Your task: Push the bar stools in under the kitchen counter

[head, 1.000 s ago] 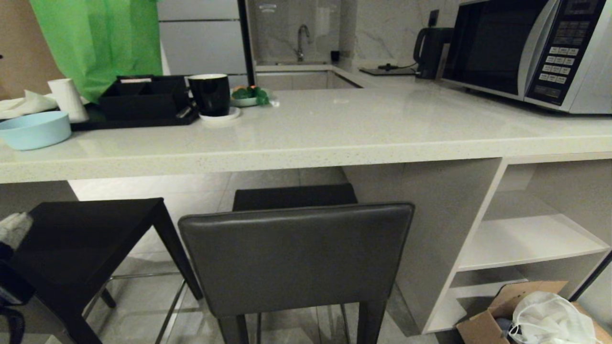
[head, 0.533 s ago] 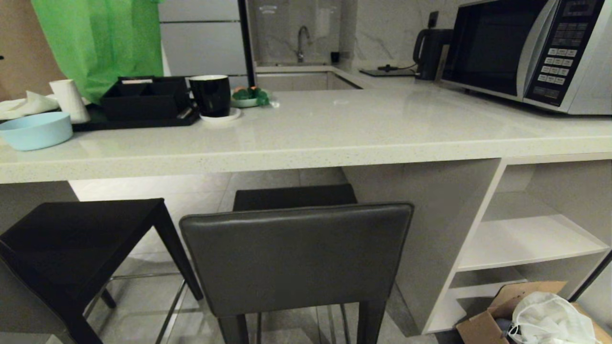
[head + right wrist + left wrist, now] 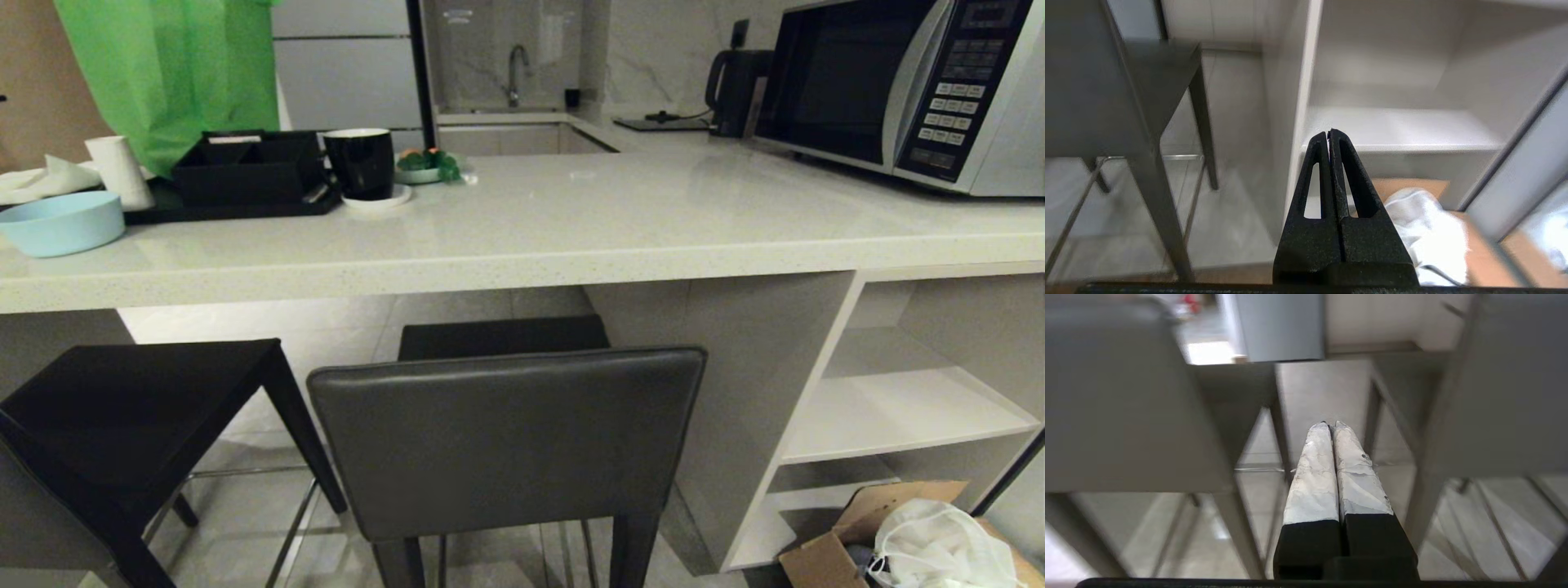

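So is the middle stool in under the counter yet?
Partly: the stool has its seat under the counter, its backrest outside the edge.

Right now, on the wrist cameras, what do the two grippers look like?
The left gripper has two long tapering fingers wrapped in worn, creased white tape above black bases. The right gripper is bare, rough matte black, each finger a pointed wedge with a slot cut through it.

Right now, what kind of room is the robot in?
Most likely a home kitchen: a stone-look kitchen counter with bar stools in front of it, a microwave and kettle on top, and a sink tap behind.
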